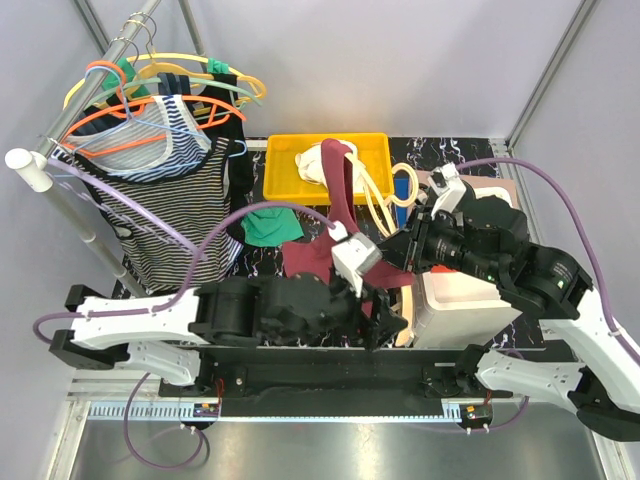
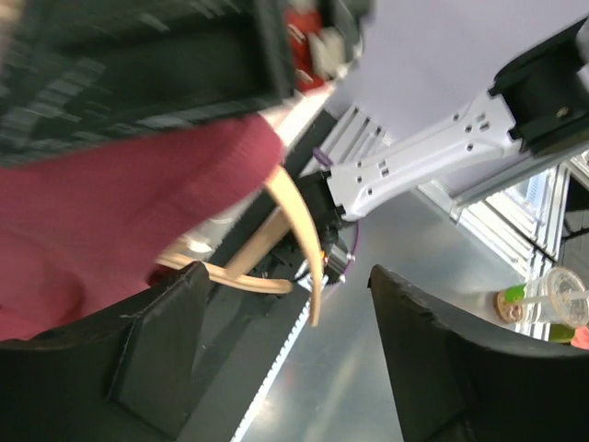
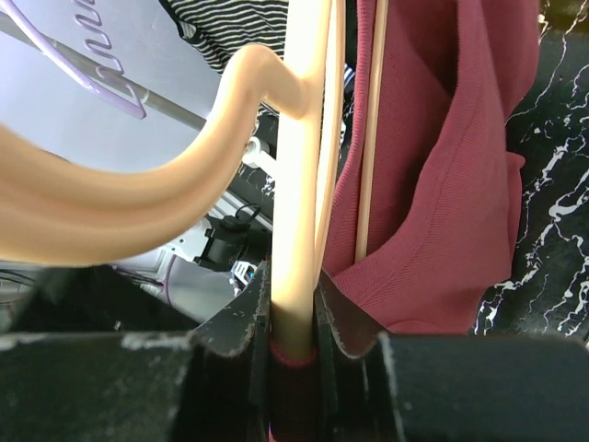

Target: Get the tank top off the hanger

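A maroon tank top (image 1: 336, 195) hangs on a cream hanger (image 1: 377, 205) above the middle of the table. My right gripper (image 1: 398, 245) is shut on the hanger's bar; in the right wrist view the jaws pinch the cream bar (image 3: 296, 276) with a bit of maroon hem under it, and the maroon tank top (image 3: 451, 166) drapes to the right. My left gripper (image 1: 385, 325) is open below the garment. In the left wrist view the maroon fabric (image 2: 110, 212) lies up left of the gripper (image 2: 294, 359), and a cream hanger end (image 2: 299, 230) dangles between the spread fingers (image 2: 161, 354), untouched.
A clothes rack (image 1: 75, 130) at the left carries several coloured hangers and a striped tank top (image 1: 165, 200). A yellow bin (image 1: 285, 160) holds white cloth. A green garment (image 1: 265, 225) lies by it. A white box (image 1: 460, 300) stands at the front right.
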`<state>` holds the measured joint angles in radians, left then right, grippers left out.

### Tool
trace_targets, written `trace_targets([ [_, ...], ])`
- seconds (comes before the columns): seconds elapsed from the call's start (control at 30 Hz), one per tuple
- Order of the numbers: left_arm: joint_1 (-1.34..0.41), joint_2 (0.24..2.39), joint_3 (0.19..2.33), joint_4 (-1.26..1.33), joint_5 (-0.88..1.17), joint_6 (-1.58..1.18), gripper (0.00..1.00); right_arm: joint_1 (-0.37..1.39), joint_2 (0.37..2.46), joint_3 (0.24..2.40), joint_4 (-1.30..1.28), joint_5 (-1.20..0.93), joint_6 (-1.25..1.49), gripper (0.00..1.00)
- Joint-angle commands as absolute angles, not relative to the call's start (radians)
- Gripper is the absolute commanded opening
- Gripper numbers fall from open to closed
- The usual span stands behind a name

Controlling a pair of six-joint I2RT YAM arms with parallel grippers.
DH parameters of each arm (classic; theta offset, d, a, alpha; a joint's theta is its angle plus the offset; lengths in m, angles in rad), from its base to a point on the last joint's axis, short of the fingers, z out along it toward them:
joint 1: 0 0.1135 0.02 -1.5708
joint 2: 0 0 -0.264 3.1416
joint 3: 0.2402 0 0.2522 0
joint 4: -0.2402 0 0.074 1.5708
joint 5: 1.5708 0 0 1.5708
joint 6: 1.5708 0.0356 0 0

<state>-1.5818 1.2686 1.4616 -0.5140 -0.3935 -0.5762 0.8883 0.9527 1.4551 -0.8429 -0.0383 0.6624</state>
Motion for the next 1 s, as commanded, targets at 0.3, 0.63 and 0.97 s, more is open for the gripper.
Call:
trace_targets([
  [0.3,-1.2,1.135,1.606,-0.623,-0.379,-0.543,0.64,0.887,0.83,1.427,-0.752,-0.094,0.653,0.0],
  [0.63,-1.088,1.374,1.884,-0.753,-0.365,-0.384,0.59,0.885,0.821,1.413,-0.749,-0.156,0.69,0.0],
  [0.97,-1.08,1.439,1.96,-0.828,-0.521,-0.336,0.43,0.885,0.773,1.378,-0.75,-0.198,0.724,0.0],
])
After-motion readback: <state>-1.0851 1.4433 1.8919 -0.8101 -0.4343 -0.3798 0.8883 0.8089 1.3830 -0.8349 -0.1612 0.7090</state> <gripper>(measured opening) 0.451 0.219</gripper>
